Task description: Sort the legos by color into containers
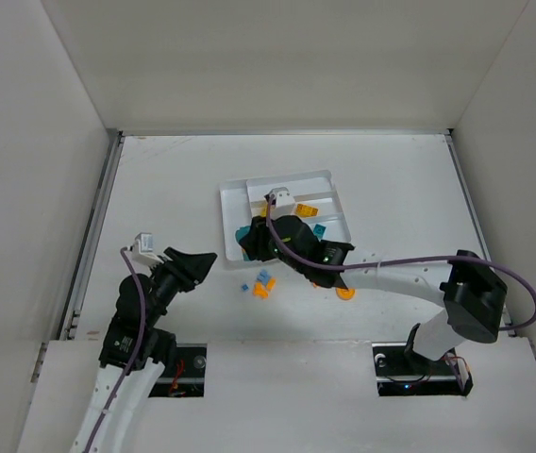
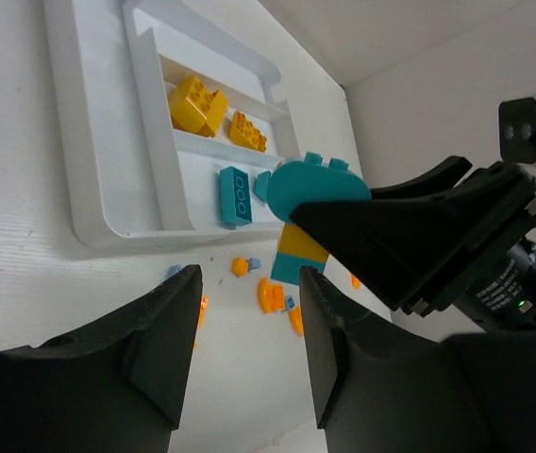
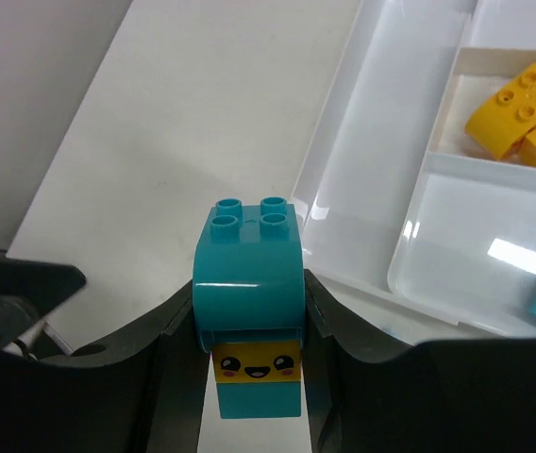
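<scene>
Right claw: the right claw (image 3: 249, 321) is clamped on a teal rounded lego (image 3: 249, 274) that has a yellow smiling-face block stuck under it.
Held piece, place: lifted above the counter (image 1: 174, 189), just off the near left corner of the tray (image 2: 70, 113); not over a compartment as far as the right wrist view shows.
Left claw: the left claw (image 2: 247, 311) is partly spread with nothing between the fingers, hanging over the counter left of the tray's near edge.
Sorted so far: yellow legos (image 2: 197, 99) lie in one compartment; a teal brick (image 2: 235, 195) lies in the next one toward the near edge.
Not sorted: loose orange legos (image 2: 270, 294) and light blue legos (image 1: 263, 276) lie on the counter just off the tray's near edge; one more orange piece (image 1: 345, 293) sits further right.
Progress (judgement): partway; yellow and teal are begun, and no orange or light blue shows in the tray.
Caution: the held stack mixes teal and yellow, so its compartment is ambiguous.
</scene>
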You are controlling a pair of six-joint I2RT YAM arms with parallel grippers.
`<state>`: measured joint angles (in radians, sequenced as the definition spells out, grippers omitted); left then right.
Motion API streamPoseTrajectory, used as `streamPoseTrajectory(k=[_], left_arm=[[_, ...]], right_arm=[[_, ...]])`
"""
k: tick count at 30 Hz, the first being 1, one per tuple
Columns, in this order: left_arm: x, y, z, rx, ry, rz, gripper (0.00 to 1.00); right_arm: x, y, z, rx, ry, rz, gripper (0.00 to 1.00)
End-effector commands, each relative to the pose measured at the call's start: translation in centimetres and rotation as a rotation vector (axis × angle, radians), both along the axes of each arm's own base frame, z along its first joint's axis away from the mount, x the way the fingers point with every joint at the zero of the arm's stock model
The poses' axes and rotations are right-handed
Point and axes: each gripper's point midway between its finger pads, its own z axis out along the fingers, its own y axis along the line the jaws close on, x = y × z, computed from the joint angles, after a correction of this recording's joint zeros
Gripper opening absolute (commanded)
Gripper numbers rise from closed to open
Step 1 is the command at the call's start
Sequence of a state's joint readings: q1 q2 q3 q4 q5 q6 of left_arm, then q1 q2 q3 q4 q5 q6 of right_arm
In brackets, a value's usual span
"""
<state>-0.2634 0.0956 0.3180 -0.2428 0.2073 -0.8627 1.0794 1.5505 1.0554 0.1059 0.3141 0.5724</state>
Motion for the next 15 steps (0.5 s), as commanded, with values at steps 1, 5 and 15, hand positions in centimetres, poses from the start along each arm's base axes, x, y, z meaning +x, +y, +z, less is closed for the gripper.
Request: streamPoseTrajectory(k=[1,5,15], left_arm=[[0.4,-1.3,0.6,-0.04,-0.047,-0.045,0.44],[0.9,-2.9,0.6,-0.053,-0.083,-0.09,0.46],[2.0,-8.0,0.1,0.053,-0.165,-0.164,0.5]], right_arm=[[1.3,0.0,3.1,0.181,0.021,-0.126,0.26],[1.7,-0.1,3.5,0.241,0.058,-0.182,0.25],[3.3,-1.8,3.4,0.338,0.127,-0.298,0.22]])
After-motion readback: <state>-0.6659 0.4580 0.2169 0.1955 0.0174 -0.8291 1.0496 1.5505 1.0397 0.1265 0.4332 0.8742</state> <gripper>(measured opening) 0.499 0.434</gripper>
